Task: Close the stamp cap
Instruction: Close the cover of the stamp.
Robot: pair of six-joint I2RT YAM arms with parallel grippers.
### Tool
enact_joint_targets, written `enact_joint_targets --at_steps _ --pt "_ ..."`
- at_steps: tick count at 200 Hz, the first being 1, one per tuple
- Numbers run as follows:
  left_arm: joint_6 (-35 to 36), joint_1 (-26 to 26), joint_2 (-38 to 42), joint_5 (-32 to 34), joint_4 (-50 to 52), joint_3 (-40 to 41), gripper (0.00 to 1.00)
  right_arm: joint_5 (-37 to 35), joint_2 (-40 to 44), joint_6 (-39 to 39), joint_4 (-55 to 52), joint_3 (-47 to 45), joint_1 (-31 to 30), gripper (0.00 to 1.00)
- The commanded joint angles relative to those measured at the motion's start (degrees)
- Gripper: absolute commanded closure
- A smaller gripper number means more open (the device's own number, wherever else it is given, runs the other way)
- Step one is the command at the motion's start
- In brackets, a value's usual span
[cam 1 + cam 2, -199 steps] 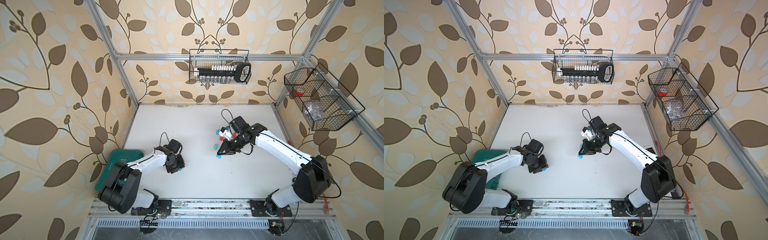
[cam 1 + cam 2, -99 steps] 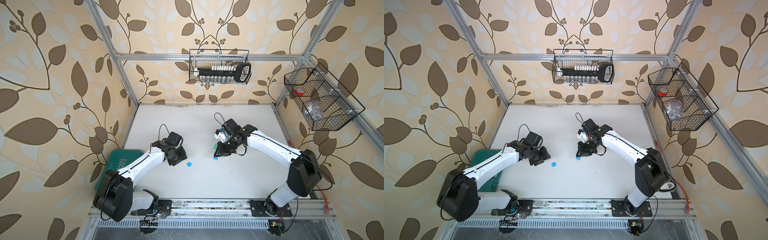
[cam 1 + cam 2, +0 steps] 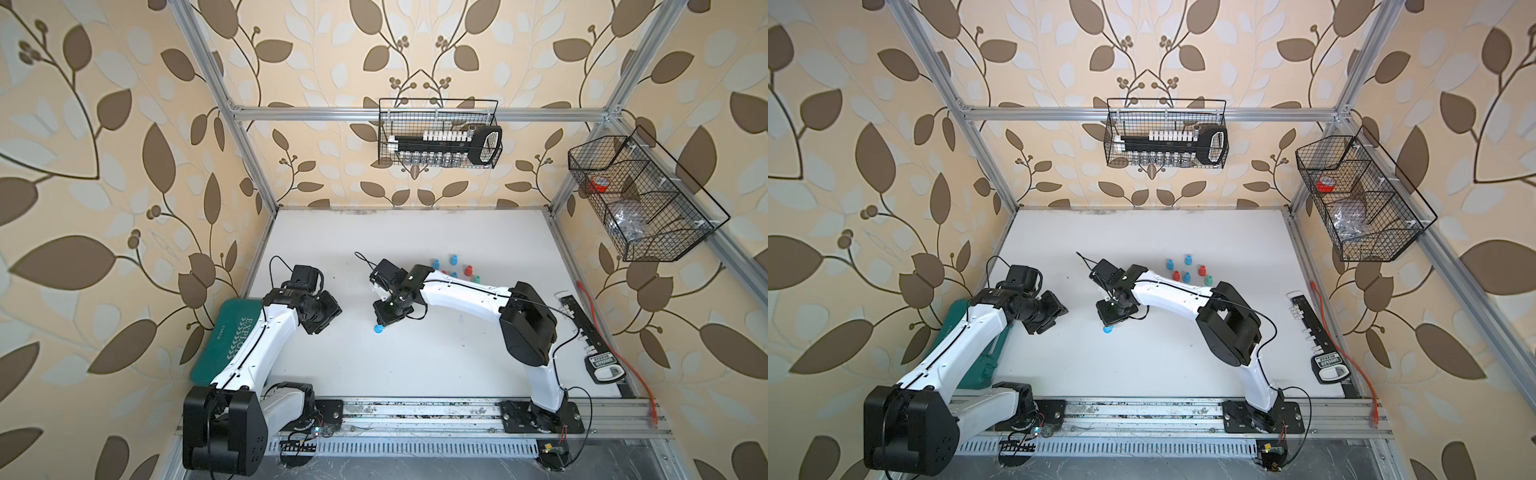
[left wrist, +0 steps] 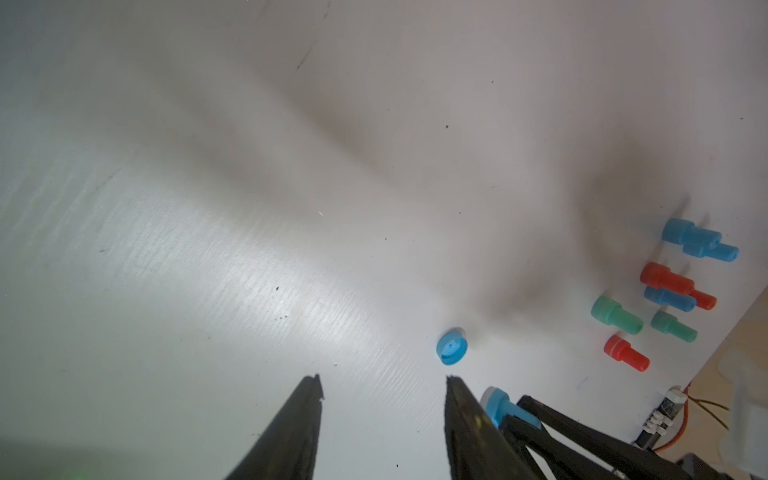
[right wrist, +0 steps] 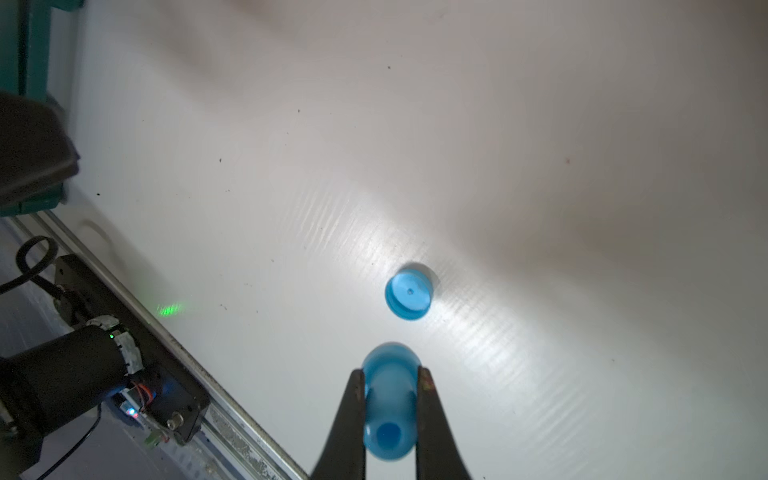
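2 grippers here, Sam: how does the right gripper [image 5: 390, 374] stand?

Nearly shut, Mia, pinched on the narrow part of a blue stamp [image 5: 388, 415]. Its fingers [image 5: 353, 411] press on both sides, and the stamp's broad end pokes out past the tips.

And the cap?

The cap [image 5: 409, 296] is off the stamp. It lies by itself on the white table [image 3: 415, 365], hollow side up with a small hole in the middle. In both top views it sits just beside the right gripper, on the side nearer the rail: [image 3: 378, 329] and [image 3: 1108, 330]. A strip of bare table shows between cap and stamp in the right wrist view, so they are near but apart.

What about the left gripper [image 4: 384, 380]?

Its jaws stand partly apart with nothing between them, only table. From its wrist camera the cap [image 4: 451, 347] lies just past one fingertip, and the held stamp [image 4: 496, 405] shows beside that finger.

Anything else on the table?

Several spare stamps [image 4: 665, 280] in blue, red and green stand in a cluster well beyond the cap, close to the right arm. I cannot count them surely, since some overlap.
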State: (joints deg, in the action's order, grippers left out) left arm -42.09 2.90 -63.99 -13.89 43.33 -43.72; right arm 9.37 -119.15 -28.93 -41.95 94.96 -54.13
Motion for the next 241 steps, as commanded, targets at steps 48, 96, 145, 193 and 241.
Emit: enact_joint_targets --at_steps 48,96,145,193,241 --pt "1.75 -1.87 0.62 -1.47 0.17 -0.03 0.5 -5.03 -6.17 -1.21 -0.23 5.59 -1.14 0.9" --pt "2.16 -2.7 0.53 -1.79 0.24 -0.4 0.51 -5.61 -6.65 -0.64 -0.35 5.68 -2.02 0.9" --pt "2.27 -2.9 0.44 -1.96 0.04 -0.37 0.51 -5.79 -5.78 -0.84 0.2 3.76 -2.42 0.9" --pt "2.4 -3.07 0.7 -2.15 0.19 -0.14 0.52 -5.75 -6.03 -1.39 0.91 2.95 -2.38 0.91" --pt "2.45 -3.14 0.62 -2.31 0.09 -0.22 0.52 -5.98 -6.13 -1.19 0.7 2.81 -2.38 0.91"
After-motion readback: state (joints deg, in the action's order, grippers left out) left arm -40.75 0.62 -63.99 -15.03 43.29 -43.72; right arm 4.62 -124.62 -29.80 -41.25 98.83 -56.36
